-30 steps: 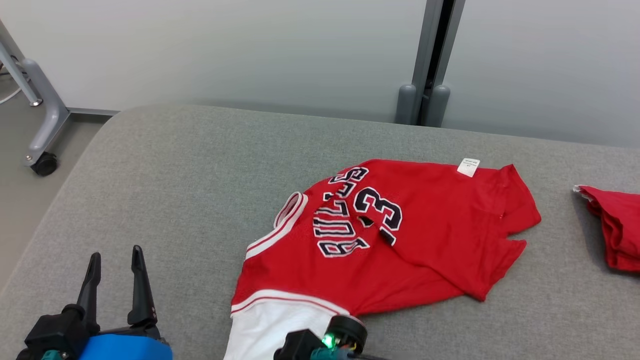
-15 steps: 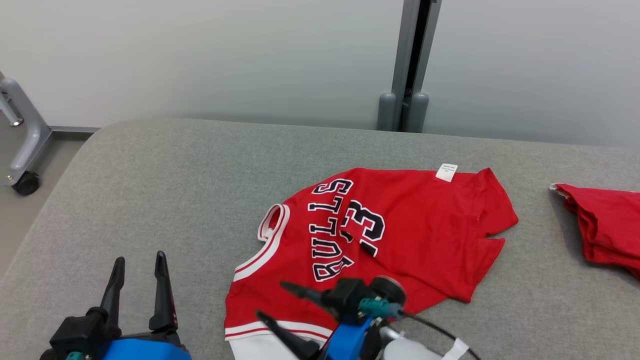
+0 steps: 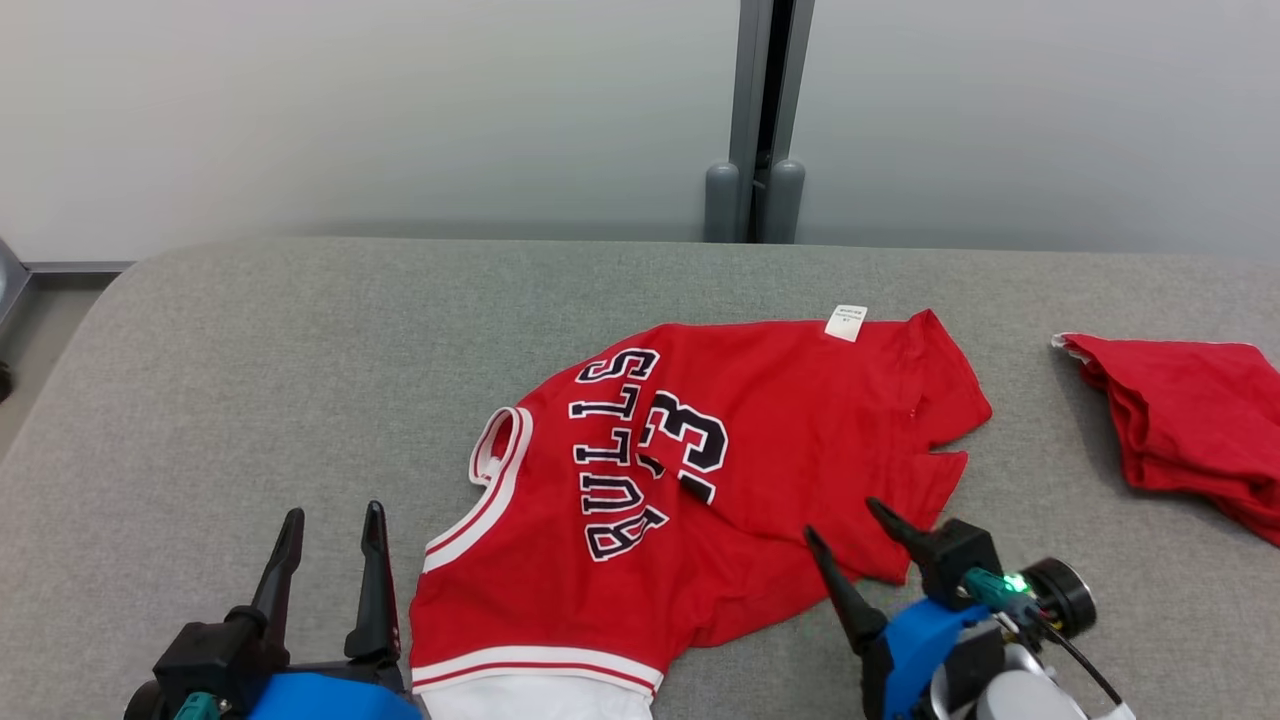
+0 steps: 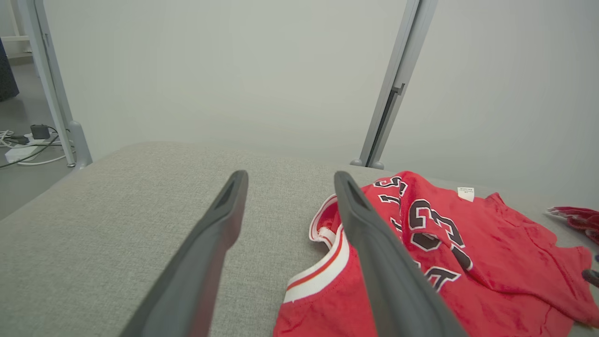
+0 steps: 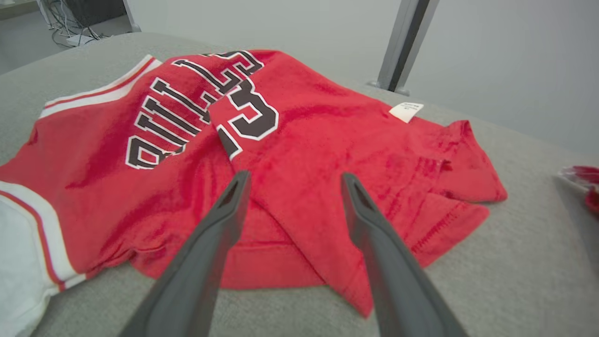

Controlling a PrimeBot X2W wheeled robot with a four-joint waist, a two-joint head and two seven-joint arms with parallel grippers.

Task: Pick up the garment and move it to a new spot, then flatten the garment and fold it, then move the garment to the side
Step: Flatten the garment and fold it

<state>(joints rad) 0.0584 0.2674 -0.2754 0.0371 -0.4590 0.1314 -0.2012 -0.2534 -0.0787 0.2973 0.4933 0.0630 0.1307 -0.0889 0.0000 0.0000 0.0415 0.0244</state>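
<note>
Head view: right gripper (image 3: pixel 841 519) spread wide, empty, at jersey (image 3: pixel 700 470) edge; left gripper (image 3: pixel 333 512) spread wide, empty, beside jersey.

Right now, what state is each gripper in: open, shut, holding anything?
Left gripper: open, holding nothing, beside the jersey.
Right gripper: open, holding nothing, over the jersey's near edge.

Test lab: partition panels (image 3: pixel 350 110), padded bench (image 3: pixel 300 330)
</note>
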